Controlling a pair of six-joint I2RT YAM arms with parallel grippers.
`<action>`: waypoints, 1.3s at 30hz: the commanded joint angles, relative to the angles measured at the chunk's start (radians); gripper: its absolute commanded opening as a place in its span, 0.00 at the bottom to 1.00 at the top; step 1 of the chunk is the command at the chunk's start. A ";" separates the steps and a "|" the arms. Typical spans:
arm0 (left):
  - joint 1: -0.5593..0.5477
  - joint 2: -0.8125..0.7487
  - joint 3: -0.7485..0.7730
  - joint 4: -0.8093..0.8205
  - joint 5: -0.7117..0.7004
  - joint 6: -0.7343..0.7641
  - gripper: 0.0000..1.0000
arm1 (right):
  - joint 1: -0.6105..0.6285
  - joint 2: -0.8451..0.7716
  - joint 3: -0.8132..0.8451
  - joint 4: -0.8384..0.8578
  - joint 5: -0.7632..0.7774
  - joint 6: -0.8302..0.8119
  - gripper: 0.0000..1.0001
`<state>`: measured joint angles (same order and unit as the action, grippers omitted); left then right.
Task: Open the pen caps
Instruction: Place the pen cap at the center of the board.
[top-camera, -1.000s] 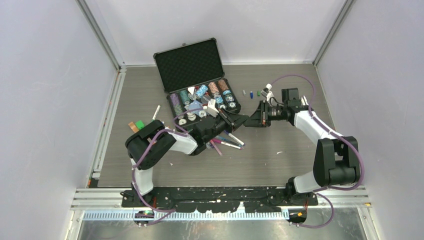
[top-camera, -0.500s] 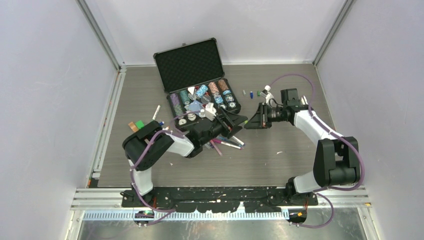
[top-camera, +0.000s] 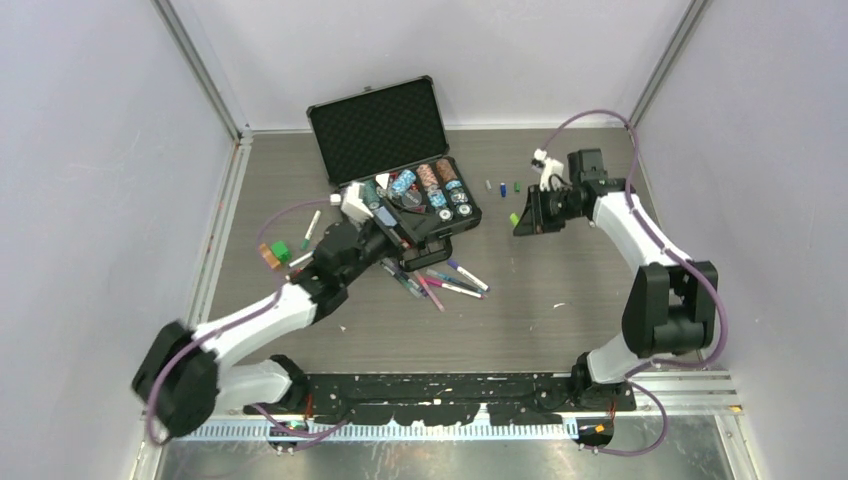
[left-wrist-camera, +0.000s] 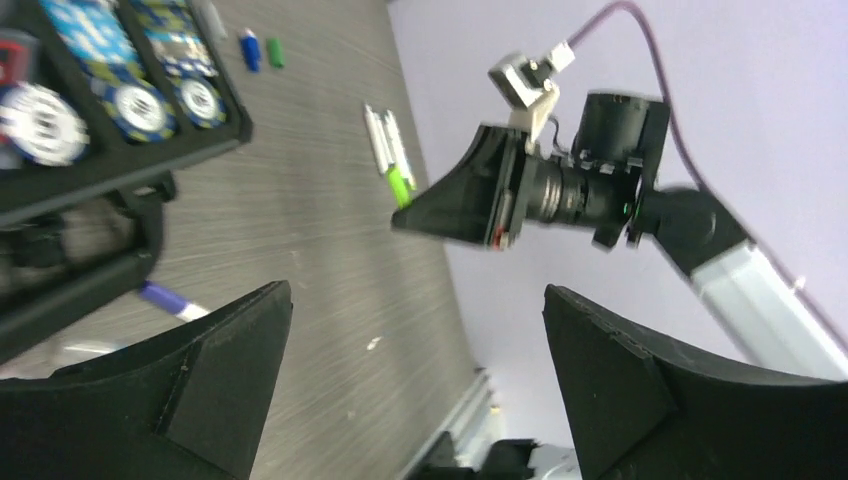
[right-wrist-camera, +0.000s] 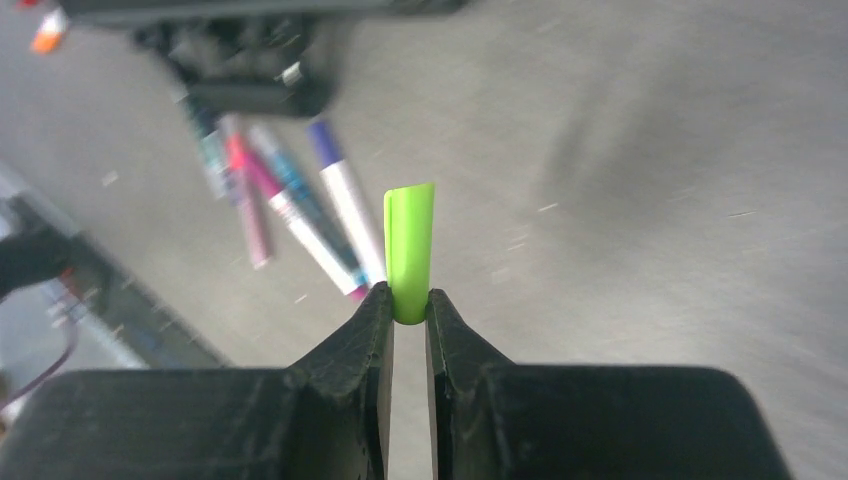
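L gripper (left-wrist-camera: 415, 300) gapes wide, empty, over near edge of black case (top-camera: 378, 128). Pens (top-camera: 445, 282) lie heaped on table (top-camera: 560, 330) just in front of case. Loose pen caps (top-camera: 503, 187) sit right of case. R gripper (right-wrist-camera: 410, 303), jaws nearly closed, pinches lime cap (right-wrist-camera: 411, 248) above table nr those caps.

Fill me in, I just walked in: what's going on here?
The job is uncapping pens. The right gripper pinches a lime cap, held above the table. The left gripper is wide open and empty by the open case. The pens lie piled in front of it; a few loose caps sit to its right.
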<state>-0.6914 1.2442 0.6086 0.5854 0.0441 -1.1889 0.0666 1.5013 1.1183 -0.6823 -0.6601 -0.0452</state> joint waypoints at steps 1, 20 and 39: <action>0.003 -0.285 0.007 -0.466 -0.167 0.310 1.00 | -0.039 0.137 0.181 -0.020 0.339 -0.133 0.00; 0.007 -1.015 -0.104 -1.020 -0.368 0.428 1.00 | -0.044 0.763 0.865 -0.160 0.567 -0.074 0.04; 0.007 -0.952 -0.135 -0.955 -0.324 0.384 1.00 | -0.029 0.895 0.971 -0.179 0.516 -0.044 0.22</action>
<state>-0.6868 0.2737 0.4801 -0.4225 -0.2977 -0.7883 0.0311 2.3817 2.0407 -0.8482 -0.1165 -0.1093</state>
